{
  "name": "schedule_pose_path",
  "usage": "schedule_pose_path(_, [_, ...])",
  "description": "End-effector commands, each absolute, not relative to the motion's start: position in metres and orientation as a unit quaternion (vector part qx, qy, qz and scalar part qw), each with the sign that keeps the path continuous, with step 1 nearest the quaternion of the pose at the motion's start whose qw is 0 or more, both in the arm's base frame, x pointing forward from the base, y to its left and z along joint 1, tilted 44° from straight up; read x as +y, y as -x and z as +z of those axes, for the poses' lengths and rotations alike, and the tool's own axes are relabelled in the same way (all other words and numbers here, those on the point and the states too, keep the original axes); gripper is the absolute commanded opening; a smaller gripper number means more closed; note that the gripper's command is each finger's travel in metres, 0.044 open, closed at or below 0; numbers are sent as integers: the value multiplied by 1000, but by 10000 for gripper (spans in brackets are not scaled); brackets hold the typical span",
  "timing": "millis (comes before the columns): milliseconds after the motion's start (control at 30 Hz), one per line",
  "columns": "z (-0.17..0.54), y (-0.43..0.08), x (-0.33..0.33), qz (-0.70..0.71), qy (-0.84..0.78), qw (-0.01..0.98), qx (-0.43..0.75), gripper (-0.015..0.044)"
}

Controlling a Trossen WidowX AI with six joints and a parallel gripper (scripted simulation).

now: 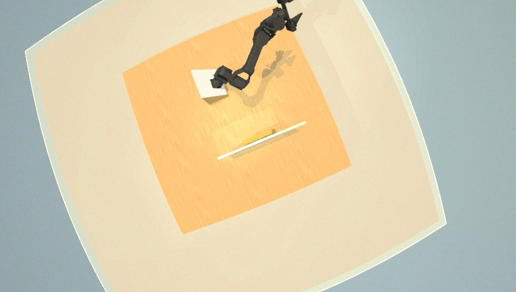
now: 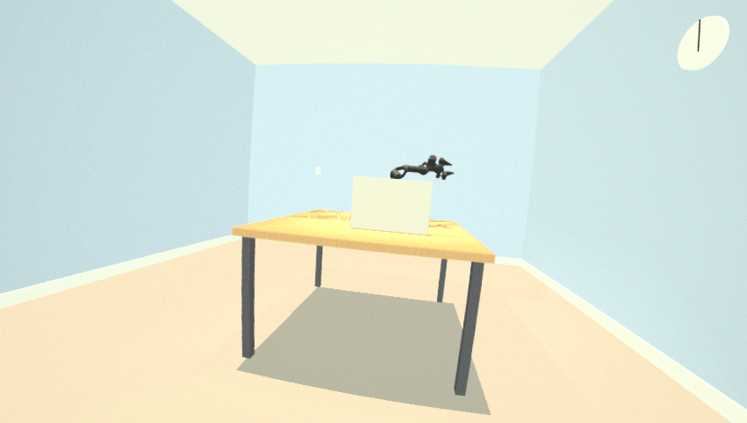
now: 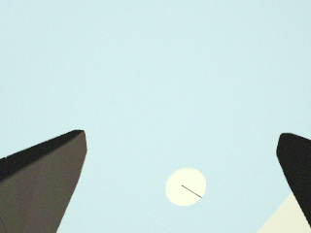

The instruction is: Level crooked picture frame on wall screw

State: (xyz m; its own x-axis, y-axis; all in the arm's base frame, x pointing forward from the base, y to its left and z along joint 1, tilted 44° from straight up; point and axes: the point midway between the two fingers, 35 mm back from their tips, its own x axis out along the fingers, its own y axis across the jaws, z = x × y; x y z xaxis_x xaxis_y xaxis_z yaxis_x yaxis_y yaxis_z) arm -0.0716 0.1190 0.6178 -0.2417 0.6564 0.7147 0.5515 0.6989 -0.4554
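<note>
The picture frame point(image 1: 258, 137) shows from above in the top view as a short yellow-gold bar at the near face of the thin white upright panel point(image 1: 293, 127) point(image 2: 390, 205). Its front is not seen, and its tilt cannot be told from this angle. In the exterior view the panel's back hides the frame, and the wrist view does not show it. The screw and notched strip are hidden. My gripper point(image 2: 453, 167) point(image 3: 183, 142) is open and empty, well away from the frame. In the top view it is at the top edge, partly cut off.
The arm rises from a white block point(image 1: 202, 83) on the wooden table point(image 1: 173, 180) point(image 2: 293, 230) and stretches away from the panel. A round clock point(image 2: 703, 42) point(image 3: 186, 186) is on the side wall and shows between the fingers in the wrist view.
</note>
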Motion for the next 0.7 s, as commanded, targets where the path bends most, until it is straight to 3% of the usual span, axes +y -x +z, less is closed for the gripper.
schedule_pose_path(0, [617,71,119,58,383,483,-785,374])
schedule_pose_path(167, [600,57,129,139,354,532,-757,260])
schedule_pose_path(667, [523,-7,159,398,210,699,-556,260])
